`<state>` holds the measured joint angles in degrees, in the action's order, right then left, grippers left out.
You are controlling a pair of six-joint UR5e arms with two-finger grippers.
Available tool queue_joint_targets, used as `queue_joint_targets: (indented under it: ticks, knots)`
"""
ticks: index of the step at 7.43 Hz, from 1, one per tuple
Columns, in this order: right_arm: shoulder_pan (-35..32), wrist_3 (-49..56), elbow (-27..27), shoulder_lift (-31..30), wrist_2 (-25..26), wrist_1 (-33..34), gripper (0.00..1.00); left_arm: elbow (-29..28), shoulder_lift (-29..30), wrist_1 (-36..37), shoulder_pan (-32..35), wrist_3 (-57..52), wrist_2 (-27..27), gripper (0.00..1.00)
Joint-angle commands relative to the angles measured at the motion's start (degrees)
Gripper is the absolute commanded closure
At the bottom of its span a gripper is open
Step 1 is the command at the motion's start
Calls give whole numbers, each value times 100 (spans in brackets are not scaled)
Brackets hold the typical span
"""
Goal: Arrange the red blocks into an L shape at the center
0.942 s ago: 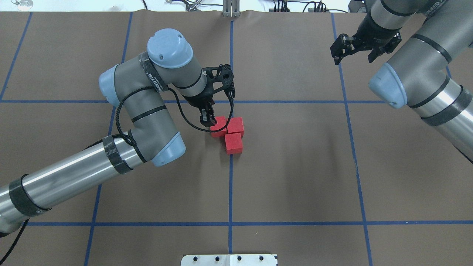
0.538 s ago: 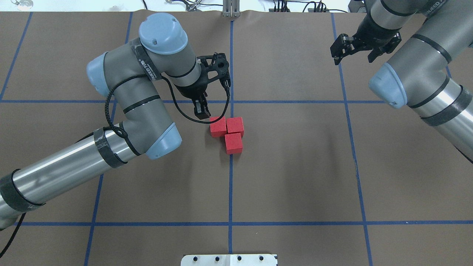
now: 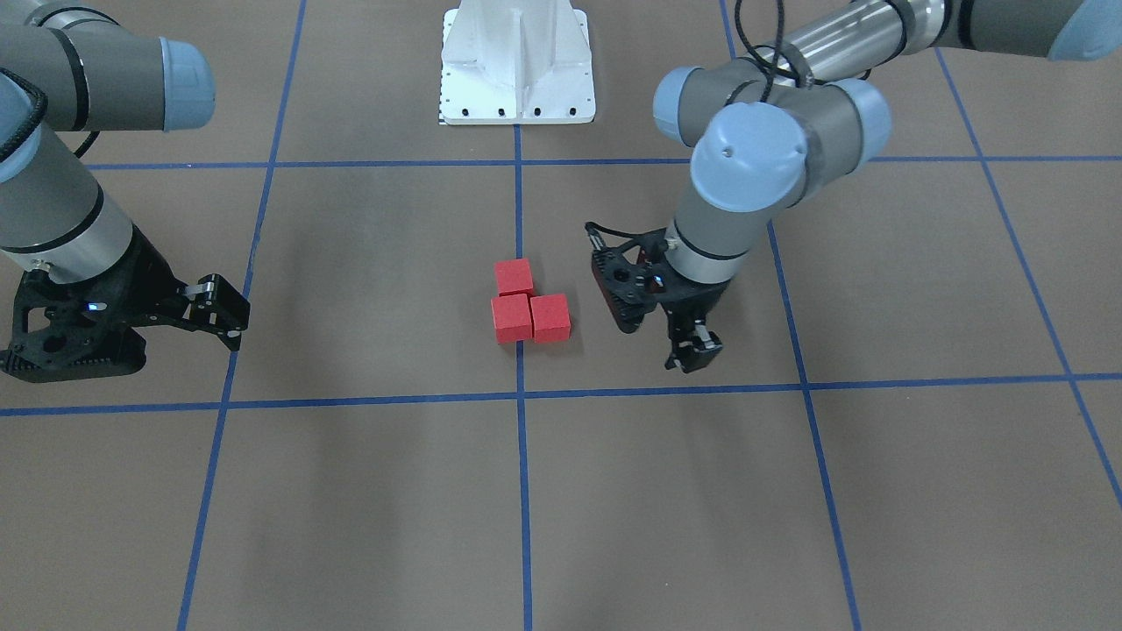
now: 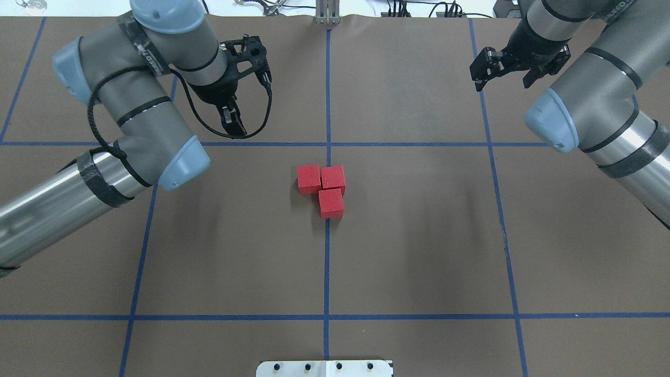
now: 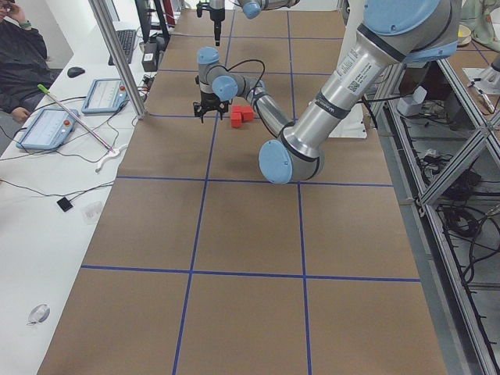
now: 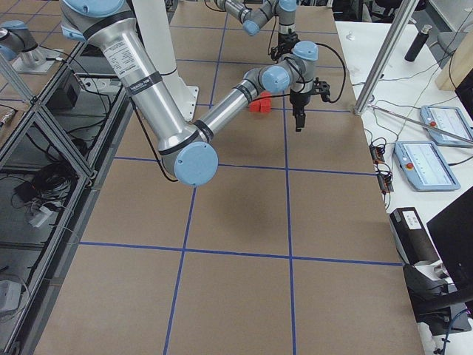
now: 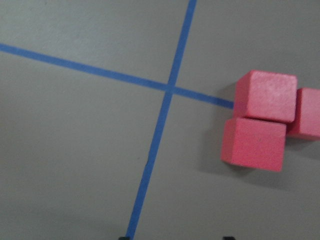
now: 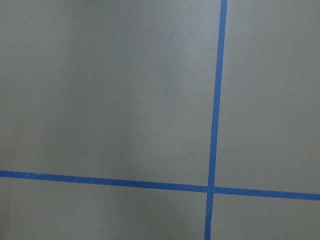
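Three red blocks sit touching in an L on the brown center floor, on the vertical blue tape line (image 4: 327, 251): one at the left (image 4: 309, 179), one at the corner (image 4: 333, 178), one nearer (image 4: 331, 203). They also show in the front view (image 3: 530, 302) and the left wrist view (image 7: 260, 120). My left gripper (image 4: 234, 125) hangs empty, up and to the left of the blocks and well apart from them, its fingers mostly open. My right gripper (image 4: 479, 73) is open and empty at the far right.
The white metal base (image 4: 324, 368) stands at the near edge of the floor. Blue tape lines split the brown floor into a grid. Cables and gear lie along the far edge (image 4: 398, 8). Tablets and a seated person (image 5: 19, 55) are beside the table.
My left gripper has let go of the left red block and has drawn back up and to the left. The blocks stay in place. The right arm has barely moved.
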<state>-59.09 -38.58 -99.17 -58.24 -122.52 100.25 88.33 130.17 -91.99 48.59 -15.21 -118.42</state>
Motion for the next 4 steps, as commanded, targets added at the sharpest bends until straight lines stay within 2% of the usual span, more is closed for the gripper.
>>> queue_joint_targets:
  ticks: [1, 2, 4]
  knots:
    - [-208, 61, -14, -29, -96, 12, 1, 515, -1293, -178, 657, 191, 29, 0]
    - [-313, 209, -6, -56, -149, 20, 1, 858, -1997, -310, 1182, 89, 3, 0]
    - [-690, 1103, 20, -317, -271, 73, 1, 932, -2476, -434, 1835, -192, -15, 0]
